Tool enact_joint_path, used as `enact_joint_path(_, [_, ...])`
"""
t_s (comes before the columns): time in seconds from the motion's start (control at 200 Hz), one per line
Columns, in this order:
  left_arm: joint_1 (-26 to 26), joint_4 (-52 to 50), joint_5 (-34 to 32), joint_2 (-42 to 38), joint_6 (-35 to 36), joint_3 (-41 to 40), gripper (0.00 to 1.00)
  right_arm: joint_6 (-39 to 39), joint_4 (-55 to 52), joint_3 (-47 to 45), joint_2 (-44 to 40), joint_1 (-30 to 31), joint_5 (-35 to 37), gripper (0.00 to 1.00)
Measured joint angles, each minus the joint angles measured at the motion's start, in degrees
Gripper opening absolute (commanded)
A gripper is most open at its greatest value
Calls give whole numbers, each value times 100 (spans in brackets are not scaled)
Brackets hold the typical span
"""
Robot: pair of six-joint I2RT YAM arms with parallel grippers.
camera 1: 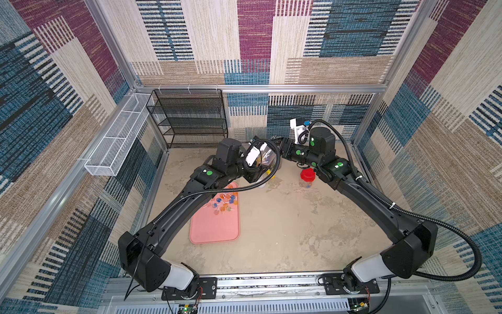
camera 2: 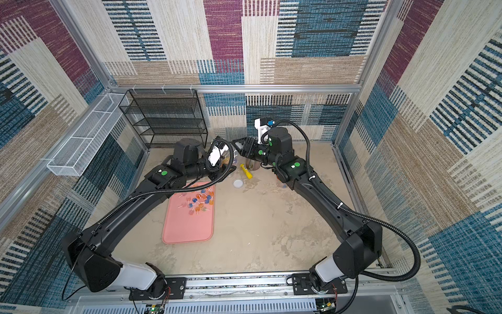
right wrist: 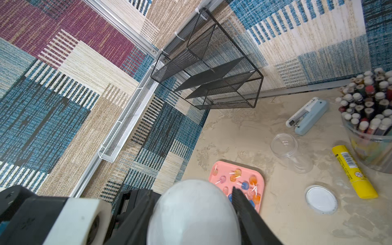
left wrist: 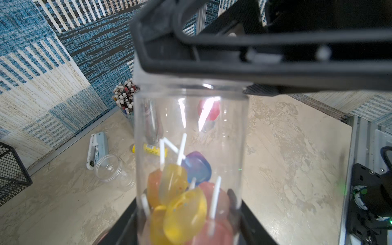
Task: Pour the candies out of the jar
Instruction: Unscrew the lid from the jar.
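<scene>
Left pincer (left wrist: 186, 224) is pinched around the base of a clear jar (left wrist: 191, 127), held off the table (camera 1: 285, 231) at the back, just past the far end of the pink tray (camera 1: 214, 228). Right pincer (right wrist: 186, 197) is pressed onto the jar's white lid (right wrist: 191, 216), which is on. Candies (left wrist: 174, 186) are bunched at the jar's gripped end, orange, yellow, blue and pink. Other lollipops (camera 1: 225, 202) lie scattered on the tray's far half. A loose white cap (right wrist: 321, 198) lies flat on the table.
</scene>
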Motion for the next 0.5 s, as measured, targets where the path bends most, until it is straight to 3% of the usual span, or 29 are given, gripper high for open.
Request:
enact_joint_path(0.23, [96,-111,321,85,20,229,0,-138,50,59,-31,-13,-105,30])
enact_joint_path(0.366, [402,-313,1648,219,55,713,0,-535,210,249,-138,-192,-800,27])
enact_joint_path(0.501, [527,-328,2811,278,17,1014,0,-994,382,356,-339,-470,-1923,26])
